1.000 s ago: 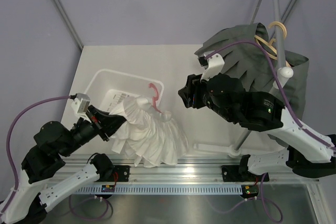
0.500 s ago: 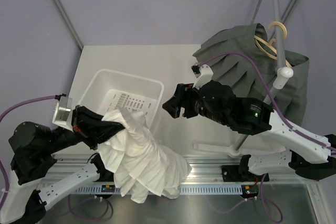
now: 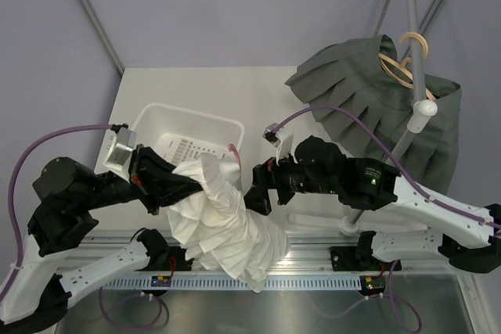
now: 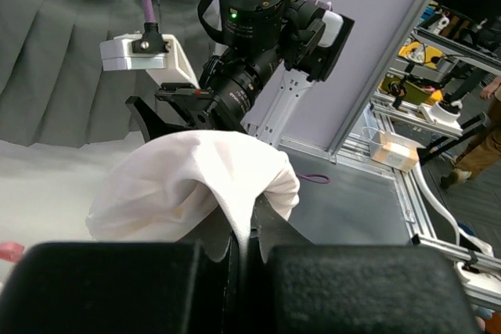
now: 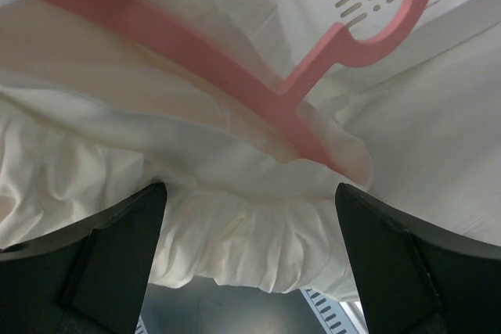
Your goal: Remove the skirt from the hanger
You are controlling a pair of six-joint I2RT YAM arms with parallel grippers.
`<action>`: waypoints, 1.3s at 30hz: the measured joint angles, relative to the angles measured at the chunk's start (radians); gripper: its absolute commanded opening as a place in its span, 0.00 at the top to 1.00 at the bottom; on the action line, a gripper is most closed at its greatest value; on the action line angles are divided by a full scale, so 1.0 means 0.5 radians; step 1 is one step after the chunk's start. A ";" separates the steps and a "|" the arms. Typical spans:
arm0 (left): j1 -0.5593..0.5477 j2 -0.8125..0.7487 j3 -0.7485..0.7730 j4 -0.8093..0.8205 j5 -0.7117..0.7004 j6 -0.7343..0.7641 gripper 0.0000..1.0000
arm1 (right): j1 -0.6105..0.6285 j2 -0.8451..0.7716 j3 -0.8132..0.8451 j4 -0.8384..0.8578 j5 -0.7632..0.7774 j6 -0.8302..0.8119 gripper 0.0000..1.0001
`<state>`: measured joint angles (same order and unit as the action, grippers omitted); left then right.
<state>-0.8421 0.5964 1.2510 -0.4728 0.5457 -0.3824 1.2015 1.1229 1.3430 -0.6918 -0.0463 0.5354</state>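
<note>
Holding: left gripper (image 3: pixel 178 187) was clamped shut on a fold of the white skirt (image 3: pixel 227 228), lifted above the table (image 3: pixel 196 87).
Reaching: right gripper (image 3: pixel 257 191) had its jaws spread wide, gripping nothing, just at 3 o'clock of the bunched cloth and facing the pink hanger (image 5: pixel 203 64).
Hanger: its bar appeared wrapped in the waistband, with the hook poking out toward 12 o'clock near the basket (image 3: pixel 149 119).
Risk, mixed grab: the jaws could close on cloth along with the bar, so a pull would drag both together.
Risk, snag: the gathered waistband could catch on a bar end and stretch or tear.
Risk, slip: the thin pinch on the left might give way, dropping the skirt off the table's near edge.
</note>
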 measured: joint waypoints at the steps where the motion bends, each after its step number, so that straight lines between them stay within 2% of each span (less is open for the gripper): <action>1: 0.000 0.006 0.004 0.005 0.015 -0.005 1.00 | 0.000 -0.014 -0.033 0.016 -0.022 -0.016 0.01; 5: 0.000 0.045 0.021 0.096 0.126 -0.078 1.00 | 0.000 0.011 -0.137 0.137 -0.096 -0.055 0.01; 11: 0.004 0.095 0.022 0.208 0.297 -0.233 1.00 | 0.002 0.293 -0.177 0.390 -0.102 -0.063 0.01; 14: 0.011 0.098 0.020 0.211 0.324 -0.283 1.00 | 0.006 0.399 -0.188 0.561 -0.107 -0.062 0.04; 15: 0.013 0.098 0.019 0.211 0.327 -0.294 1.00 | 0.008 0.428 -0.196 0.636 -0.106 -0.062 0.10; 18: 0.019 0.079 -0.005 0.220 0.327 -0.314 1.00 | 0.014 0.459 -0.202 0.764 -0.103 -0.060 0.48; 19: 0.022 0.074 -0.013 0.217 0.327 -0.322 1.00 | 0.018 0.468 -0.203 0.803 -0.103 -0.066 0.62; 20: 0.024 0.066 -0.025 0.221 0.323 -0.323 1.00 | 0.021 0.474 -0.208 0.850 -0.108 -0.058 0.87; 21: 0.025 0.057 -0.037 0.220 0.322 -0.327 1.00 | 0.023 0.477 -0.215 0.887 -0.105 -0.060 0.98; 29: 0.026 0.050 -0.047 0.245 0.310 -0.336 1.00 | 0.028 0.430 -0.222 0.886 -0.016 -0.031 1.00; 37: 0.022 -0.081 -0.092 0.213 0.237 -0.302 1.00 | 0.024 0.079 -0.112 0.435 0.369 -0.080 1.00; 38: 0.021 -0.107 -0.104 0.208 0.227 -0.294 0.90 | 0.023 0.037 -0.076 0.374 0.408 -0.093 1.00; 39: 0.020 -0.125 -0.115 0.207 0.212 -0.282 0.88 | 0.022 -0.002 -0.030 0.307 0.446 -0.110 1.00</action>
<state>-0.8322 0.5339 1.1934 -0.3695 0.6518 -0.5232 1.2125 1.1221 1.3281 -0.5381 0.1764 0.4805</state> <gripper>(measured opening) 0.068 0.011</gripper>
